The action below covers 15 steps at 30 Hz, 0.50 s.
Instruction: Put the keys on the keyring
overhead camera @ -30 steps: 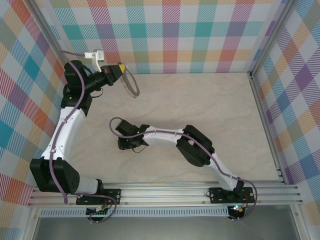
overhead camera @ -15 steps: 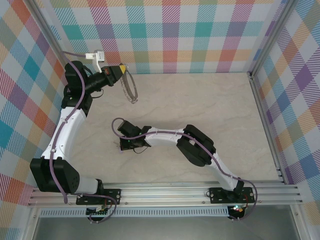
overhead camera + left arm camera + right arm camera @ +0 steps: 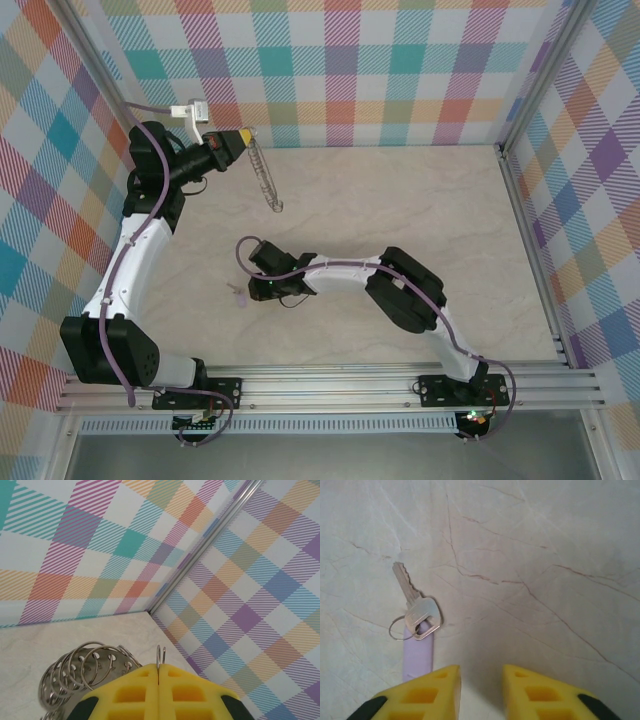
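Upper left of the overhead frame: the left gripper [image 3: 242, 135], clamped tight on the top end of the keyring [image 3: 265, 175]. Hangs from there as a thin silver string, slanting down and to the right, lower end free above the marbled table [image 3: 420, 220].

From the left wrist camera, lower left of the frame: the keyring [image 3: 59, 687] again, a run of thin silver split rings threaded through holes in one flat metal hoop and bunched together. One slim ring upright at the seam of the yellow fingers [image 3: 130, 692], pinched there by the left gripper [image 3: 158, 672] with no gap left. Plaid walls [image 3: 240, 580] behind.

Below and left of centre in the overhead frame: the key [image 3: 237, 296], a tiny lilac speck flat on the table, well apart from the keyring. Just right of it, the right gripper [image 3: 254, 293], low over the table, tips toward the key.

From the right wrist camera, left of centre: the key [image 3: 422, 614], plain silver metal, with a rounded-square head and a toothed blade pointing up and to the left. Carries a small wire loop [image 3: 390, 629] through its head and a pale lilac tag [image 3: 417, 655] running down to the yellow finger at lower left; touching it or merely behind it, cannot tell. Bottom centre: the right gripper [image 3: 481, 680], a narrow gap between the tips, only bare table in it, the key up and to the left of that gap.
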Available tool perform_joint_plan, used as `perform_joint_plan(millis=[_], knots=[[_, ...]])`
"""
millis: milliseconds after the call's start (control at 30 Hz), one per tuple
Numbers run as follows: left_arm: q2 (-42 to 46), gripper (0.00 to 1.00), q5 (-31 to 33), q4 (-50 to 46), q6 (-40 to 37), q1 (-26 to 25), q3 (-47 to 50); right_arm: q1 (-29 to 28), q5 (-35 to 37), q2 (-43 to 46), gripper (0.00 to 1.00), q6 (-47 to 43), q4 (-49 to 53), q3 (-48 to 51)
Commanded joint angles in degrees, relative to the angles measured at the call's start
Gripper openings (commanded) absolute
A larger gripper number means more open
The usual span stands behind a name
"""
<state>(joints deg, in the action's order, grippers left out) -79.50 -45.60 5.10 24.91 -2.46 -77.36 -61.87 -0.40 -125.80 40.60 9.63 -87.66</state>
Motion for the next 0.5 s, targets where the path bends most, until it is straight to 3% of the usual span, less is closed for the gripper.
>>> perform_joint_plan(millis=[0,133,467], knots=[[-1.2,0.0,-0.7,2.6,0.4,0.9,-1.7,-0.4,-1.5,2.2,0.35,-7.2,0.4,-1.6],[-2.7,0.0,-0.6,0.7,-0.8,1.0,-4.0,-0.9,-2.7,1.6,0.39,-14.5,1.5,-3.1],[-5.8,0.0,-1.1,-2.0,-2.1,1.0,-9.0,-2.4,-4.2,-0.2,0.38,-29.7,4.6,-6.7]])
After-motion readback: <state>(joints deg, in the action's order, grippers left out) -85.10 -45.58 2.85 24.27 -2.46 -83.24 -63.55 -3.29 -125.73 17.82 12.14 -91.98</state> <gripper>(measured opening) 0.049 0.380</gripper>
